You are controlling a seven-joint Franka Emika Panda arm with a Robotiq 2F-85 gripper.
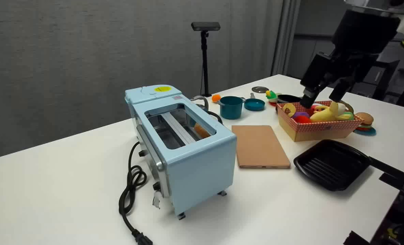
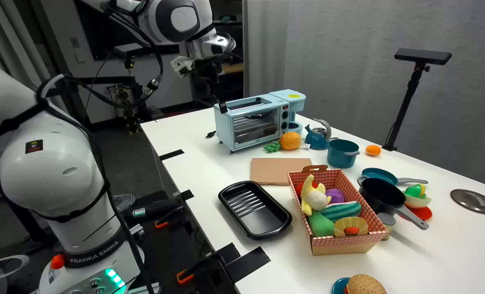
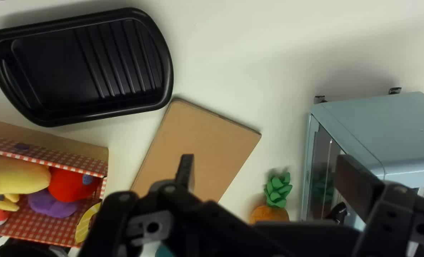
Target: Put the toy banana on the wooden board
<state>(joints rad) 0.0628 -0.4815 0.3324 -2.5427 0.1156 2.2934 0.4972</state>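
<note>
I've got gripper (image 3: pixel 272 178) wide, nothing held. Toy banana (image 3: pixel 22 175) in crate (image 3: pixel 72 146), left of gripper in wrist view, past wooden board (image 3: pixel 201 142); visible body runs roughly along finger spread, I'd judge wrist turn needed before grasp.

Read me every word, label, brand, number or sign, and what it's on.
"FRANKA EMIKA": dark band on the robot base.
Yellow sticker on the toaster: too small to read.
Pinkish label near it: too blurred.
Dark label on the arm: too small.
White-green label on black gear: too small.
</note>
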